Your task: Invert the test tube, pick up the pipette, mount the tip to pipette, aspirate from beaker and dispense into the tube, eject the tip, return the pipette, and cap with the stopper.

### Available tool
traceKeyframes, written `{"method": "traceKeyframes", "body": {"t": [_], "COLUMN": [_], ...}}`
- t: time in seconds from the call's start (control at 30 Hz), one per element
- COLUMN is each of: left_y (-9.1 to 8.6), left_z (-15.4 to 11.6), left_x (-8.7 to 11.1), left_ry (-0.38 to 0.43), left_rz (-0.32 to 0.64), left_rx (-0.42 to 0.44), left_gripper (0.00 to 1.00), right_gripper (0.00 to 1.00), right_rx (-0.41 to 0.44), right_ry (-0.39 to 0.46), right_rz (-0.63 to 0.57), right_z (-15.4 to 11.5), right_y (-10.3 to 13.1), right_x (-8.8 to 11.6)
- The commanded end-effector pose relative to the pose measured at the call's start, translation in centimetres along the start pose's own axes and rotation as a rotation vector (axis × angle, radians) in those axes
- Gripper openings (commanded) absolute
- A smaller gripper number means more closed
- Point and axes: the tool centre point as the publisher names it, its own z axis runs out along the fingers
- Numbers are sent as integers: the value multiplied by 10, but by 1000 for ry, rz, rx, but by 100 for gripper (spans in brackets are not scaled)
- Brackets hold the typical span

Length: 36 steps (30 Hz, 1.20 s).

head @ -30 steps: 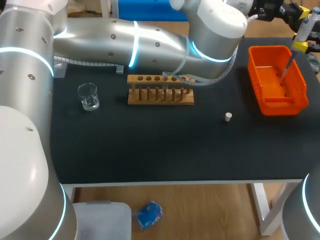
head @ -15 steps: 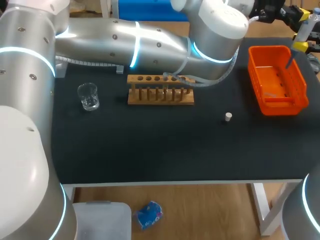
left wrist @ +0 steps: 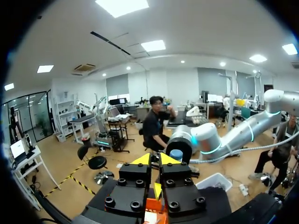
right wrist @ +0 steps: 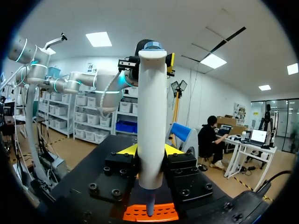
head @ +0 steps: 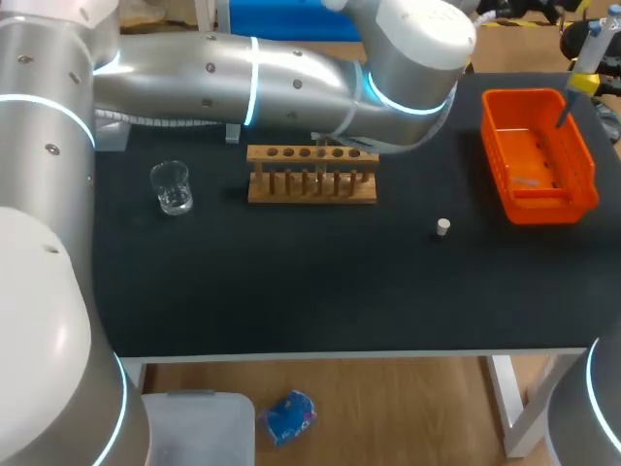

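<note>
— Head view: found pipette (head: 594,53) at upper right, poised over orange basket (head: 522,95), probably for dropping its tip inside.
— Right wrist view: noted right gripper (right wrist: 150,151) clamped on it, upright. Left wrist view: saw left gripper (left wrist: 154,159) pressed together, empty, moving away from the pipette.

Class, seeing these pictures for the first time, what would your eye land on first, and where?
The bright orange basket at the table's right end, and the white pipette upright in the right gripper above it. Then the huge silver left arm across the table's back.
</note>
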Motion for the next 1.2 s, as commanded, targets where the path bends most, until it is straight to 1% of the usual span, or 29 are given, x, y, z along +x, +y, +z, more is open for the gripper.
{"method": "traceKeyframes", "body": {"t": [0.03,0.07,0.17,0.27,0.33,0.47,0.5,0.53,1.1,1.13,1.17,1.2], "left_y": [-5,-7,-9,-7,-3,8,11,14,14,14,15,16], "left_z": [-27,-32,-49,-71,-87,-117,-123,-125,-125,-129,-133,-138], "left_x": [-2,-1,2,5,9,21,23,25,25,25,25,26], "left_ry": [15,21,24,-2,-7,1,-6,-24,-24,-15,-23,-24], "left_rz": [16,17,30,25,14,-12,-26,-31,-31,-47,-38,-34], "left_rx": [215,212,139,87,65,-20,-52,-107,-107,-83,-91,-96], "left_gripper": [100,100,100,100,100,100,100,100,100,100,100,100], "right_gripper": [0,0,0,0,0,0,0,0,0,0,0,0], "right_rx": [0,0,0,0,0,0,0,0,0,0,11,3], "right_ry": [4,4,4,4,4,4,4,4,4,4,13,25], "right_rz": [0,0,0,0,0,0,0,0,0,0,-7,-8], "right_z": [-1,-1,-1,-1,-1,-1,-1,-1,-1,-1,1,5], "right_y": [0,0,0,0,0,0,0,0,0,0,1,2], "right_x": [-1,-1,-1,-1,-1,-1,-1,-1,-1,-1,3,6]}}
